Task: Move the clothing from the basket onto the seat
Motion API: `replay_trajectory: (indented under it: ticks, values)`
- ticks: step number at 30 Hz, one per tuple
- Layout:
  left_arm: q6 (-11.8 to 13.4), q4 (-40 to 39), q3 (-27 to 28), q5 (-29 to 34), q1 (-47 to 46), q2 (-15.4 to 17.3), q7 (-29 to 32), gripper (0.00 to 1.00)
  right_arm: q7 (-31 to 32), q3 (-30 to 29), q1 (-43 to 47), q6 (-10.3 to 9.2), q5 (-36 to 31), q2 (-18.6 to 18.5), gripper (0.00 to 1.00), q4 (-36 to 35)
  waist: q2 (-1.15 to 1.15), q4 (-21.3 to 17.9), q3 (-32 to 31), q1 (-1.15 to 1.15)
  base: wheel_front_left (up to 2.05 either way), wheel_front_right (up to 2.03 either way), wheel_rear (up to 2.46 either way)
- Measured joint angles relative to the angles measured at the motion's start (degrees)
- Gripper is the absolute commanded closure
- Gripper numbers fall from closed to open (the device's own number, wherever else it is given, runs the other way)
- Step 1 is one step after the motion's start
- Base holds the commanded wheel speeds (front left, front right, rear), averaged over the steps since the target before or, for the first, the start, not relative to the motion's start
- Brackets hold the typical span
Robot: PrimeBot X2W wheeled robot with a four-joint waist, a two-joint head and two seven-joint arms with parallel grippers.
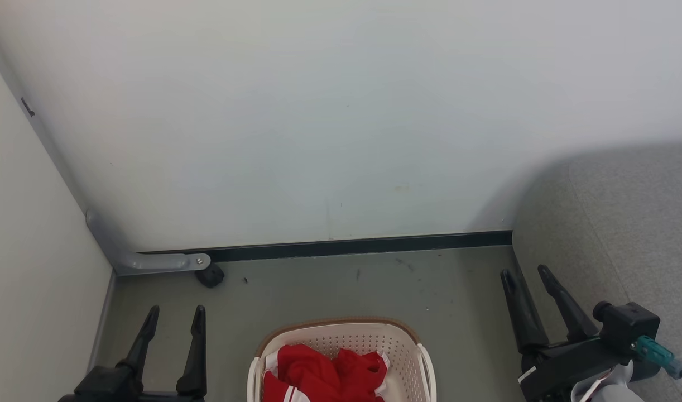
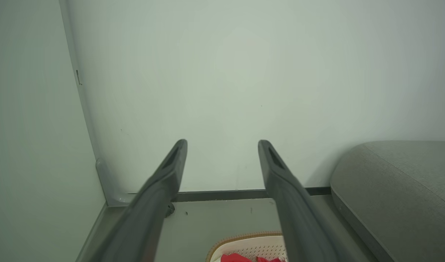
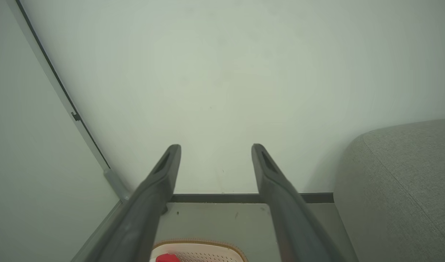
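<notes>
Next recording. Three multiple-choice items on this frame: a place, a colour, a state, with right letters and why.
1. On which side of the basket is the seat? A. Robot's left. B. Robot's right. C. Behind it.
2. What colour is the clothing? A. Red with white trim. B. Blue. C. Black.
3. How do the left gripper and right gripper stand? A. Both shut. B. Left shut on clothing. C. Both open, empty.
1 B: the grey cushion lies at the head view's right. 2 A: red fabric with white stripes. 3 C: each pair of fingers stands apart, nothing between.
</notes>
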Motion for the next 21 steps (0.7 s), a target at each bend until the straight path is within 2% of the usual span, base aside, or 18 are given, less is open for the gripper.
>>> replay_trajectory:
  ticks: [21]
  values:
    - [-0.42,0.86,0.97,-0.52,-0.30,-0.86,0.00,0.00,-0.02,-0.89,0.09,0.00,0.11,0.30,0.00,0.48,0.00,0.02,-0.16,0.00,0.00,0.00,0.00]
